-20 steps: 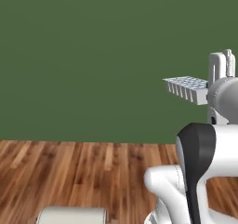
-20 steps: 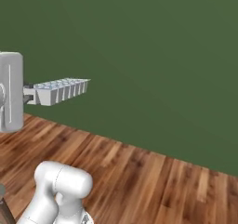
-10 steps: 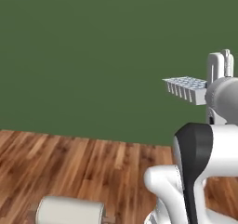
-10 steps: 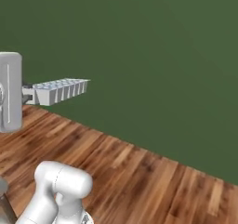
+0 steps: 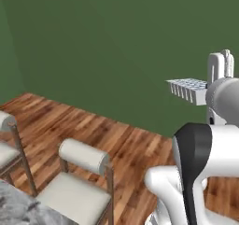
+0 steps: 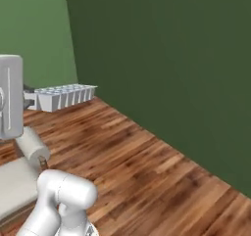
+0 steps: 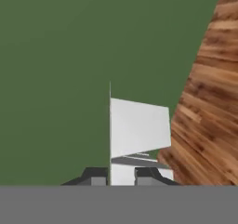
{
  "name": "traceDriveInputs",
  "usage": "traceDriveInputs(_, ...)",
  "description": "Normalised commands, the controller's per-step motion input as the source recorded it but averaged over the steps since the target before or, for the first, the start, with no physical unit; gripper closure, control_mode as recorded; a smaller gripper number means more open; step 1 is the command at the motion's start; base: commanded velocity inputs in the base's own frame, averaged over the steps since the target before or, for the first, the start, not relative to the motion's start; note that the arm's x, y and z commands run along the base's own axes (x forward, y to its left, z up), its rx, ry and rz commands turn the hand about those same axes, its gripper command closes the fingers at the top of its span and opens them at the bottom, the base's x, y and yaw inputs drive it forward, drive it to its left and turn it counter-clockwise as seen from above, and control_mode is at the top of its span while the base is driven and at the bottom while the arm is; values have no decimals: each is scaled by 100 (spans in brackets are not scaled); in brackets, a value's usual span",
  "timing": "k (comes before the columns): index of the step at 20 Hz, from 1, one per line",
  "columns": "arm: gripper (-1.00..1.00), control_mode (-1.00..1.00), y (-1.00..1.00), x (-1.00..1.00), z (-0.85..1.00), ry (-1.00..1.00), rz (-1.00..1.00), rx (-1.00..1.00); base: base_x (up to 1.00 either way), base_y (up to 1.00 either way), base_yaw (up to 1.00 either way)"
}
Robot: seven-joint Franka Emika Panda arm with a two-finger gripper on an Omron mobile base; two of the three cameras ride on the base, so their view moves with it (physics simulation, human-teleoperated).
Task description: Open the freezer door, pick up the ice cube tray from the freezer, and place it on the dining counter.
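Pincer (image 7: pixel 122 175) pinching small white gridded ice cube tray (image 5: pixel 189 89) by one end, cantilevered. Risk: tray slipping or clipping white-cushioned stool (image 5: pixel 81 182) near marbled desk (image 5: pixel 14 210).

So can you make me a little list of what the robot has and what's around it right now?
held thing: ice cube tray, up in the air, sticking out sideways from the hand
fingers: shut on one end of the tray
below: wooden floor
behind: dark green wall
nearby: white-cushioned stools
counter: marbled corner at lower left
tray on counter: not yet
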Motion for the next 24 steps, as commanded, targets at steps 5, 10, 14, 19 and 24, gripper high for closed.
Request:
traceDriveInputs(5, 100, 100, 0, 0, 0, 0, 0, 0, -60, 25, 72)
traceDriveInputs(10, 100, 100, 0, 0, 0, 0, 0, 0, -40, 31, 71)
traceDriveInputs(14, 100, 100, 0, 0, 0, 0, 0, 0, -21, 30, 66)
traceDriveInputs(19, 100, 100, 0, 0, 0, 0, 0, 0, -28, 21, 64)
traceDriveInputs(24, 100, 100, 0, 0, 0, 0, 0, 0, -41, 8, 64)
